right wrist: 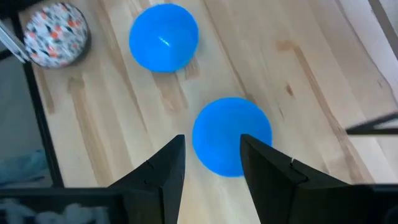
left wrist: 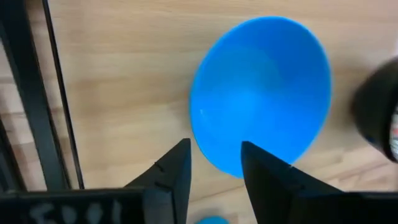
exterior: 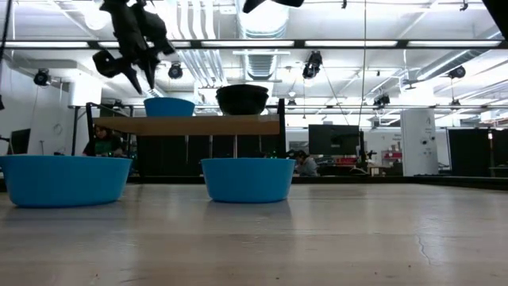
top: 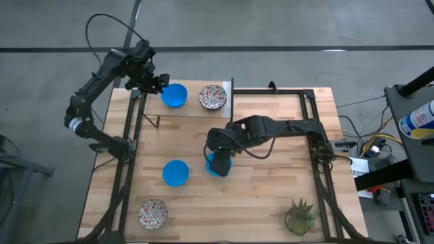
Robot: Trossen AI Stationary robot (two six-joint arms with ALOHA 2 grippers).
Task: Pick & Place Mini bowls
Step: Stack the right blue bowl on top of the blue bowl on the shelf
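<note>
A blue mini bowl (top: 175, 95) (left wrist: 261, 93) sits on the raised wooden shelf (top: 193, 112) at the far side, with a patterned bowl (top: 213, 97) to its right. My left gripper (top: 160, 83) (left wrist: 214, 149) hangs open above that blue bowl's left rim, clear of it in the low view (exterior: 136, 56). My right gripper (top: 218, 156) (right wrist: 211, 142) is open, high over a second blue bowl (top: 220, 168) (right wrist: 231, 144) that stands on the table's middle. A third blue bowl (top: 175, 173) (right wrist: 163, 37) stands to its left, and another patterned bowl (top: 152, 214) (right wrist: 55, 26) sits near the front left.
A small potted plant (top: 300, 217) stands at the near right corner. Black frame rails (top: 129, 142) run along the table's left and right sides and across the far right part (top: 278, 91). Bare wood lies between the bowls and the plant.
</note>
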